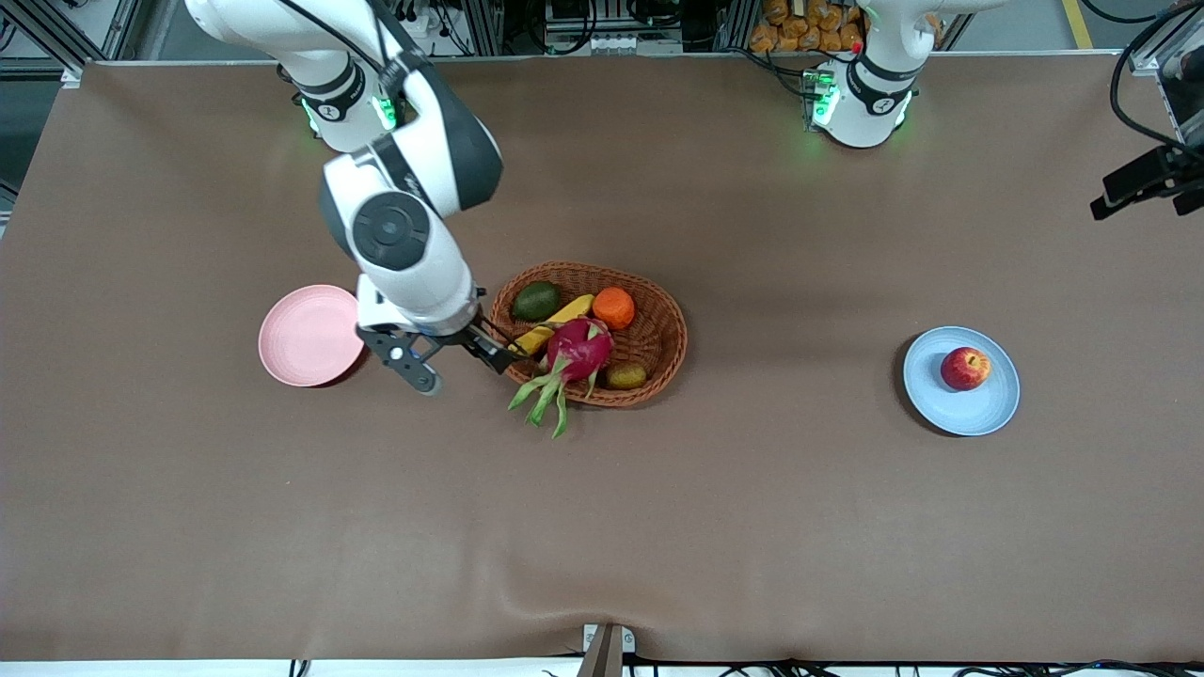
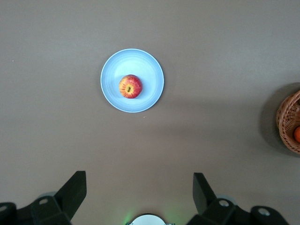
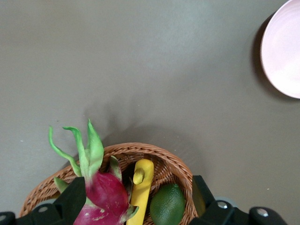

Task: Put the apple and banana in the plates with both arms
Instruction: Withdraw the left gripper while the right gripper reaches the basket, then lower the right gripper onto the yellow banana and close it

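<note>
The apple [image 1: 965, 368] [image 2: 131, 86] sits on the light blue plate [image 1: 978, 414] [image 2: 150, 70] toward the left arm's end of the table. The pink plate [image 1: 306, 338] [image 3: 286, 51] is bare, toward the right arm's end. The banana [image 1: 555, 322] [image 3: 142, 187] lies in the wicker basket [image 1: 658, 329] [image 3: 140, 149]. My right gripper [image 1: 463, 369] [image 3: 139, 199] hangs open over the basket's rim, with the banana and a dragon fruit [image 1: 578, 348] [image 3: 105, 192] between its fingers' lines, touching nothing. My left gripper [image 2: 139, 197] is open and empty, high over bare cloth, well apart from the blue plate; the front view shows it at its right edge.
The basket also holds a green avocado [image 1: 536, 301] [image 3: 167, 204], an orange fruit [image 1: 613, 307] and a small brownish-green fruit [image 1: 625, 375]. The dragon fruit's green leaves spill over the basket's rim toward the front camera. My black left gripper [image 1: 1148, 179] juts in at the left arm's end.
</note>
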Robot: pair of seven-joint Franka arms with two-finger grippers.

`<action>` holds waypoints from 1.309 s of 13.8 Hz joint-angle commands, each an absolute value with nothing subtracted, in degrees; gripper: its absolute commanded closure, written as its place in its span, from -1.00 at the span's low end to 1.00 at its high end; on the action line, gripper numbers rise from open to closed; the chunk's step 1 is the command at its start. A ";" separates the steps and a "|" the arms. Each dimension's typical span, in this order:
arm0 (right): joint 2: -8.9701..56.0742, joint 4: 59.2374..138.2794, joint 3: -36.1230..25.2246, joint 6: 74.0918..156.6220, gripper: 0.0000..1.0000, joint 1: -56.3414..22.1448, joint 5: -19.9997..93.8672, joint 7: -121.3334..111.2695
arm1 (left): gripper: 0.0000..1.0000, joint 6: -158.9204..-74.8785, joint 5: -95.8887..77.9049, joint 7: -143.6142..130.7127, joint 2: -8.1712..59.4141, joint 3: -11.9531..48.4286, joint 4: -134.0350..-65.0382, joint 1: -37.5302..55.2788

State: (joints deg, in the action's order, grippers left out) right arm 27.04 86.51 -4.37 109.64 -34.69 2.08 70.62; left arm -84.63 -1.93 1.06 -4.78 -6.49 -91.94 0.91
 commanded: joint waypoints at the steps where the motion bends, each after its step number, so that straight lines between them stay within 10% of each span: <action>1: 30.05 85.87 -4.57 110.65 -1.00 -36.47 1.67 76.09 | -1.00 -85.86 -1.49 1.05 -5.36 -6.42 -92.38 0.88; 18: 36.39 86.31 -4.57 112.32 -0.05 -38.06 2.37 78.75 | -1.00 -87.19 -1.41 0.79 -5.01 0.70 -92.02 -0.97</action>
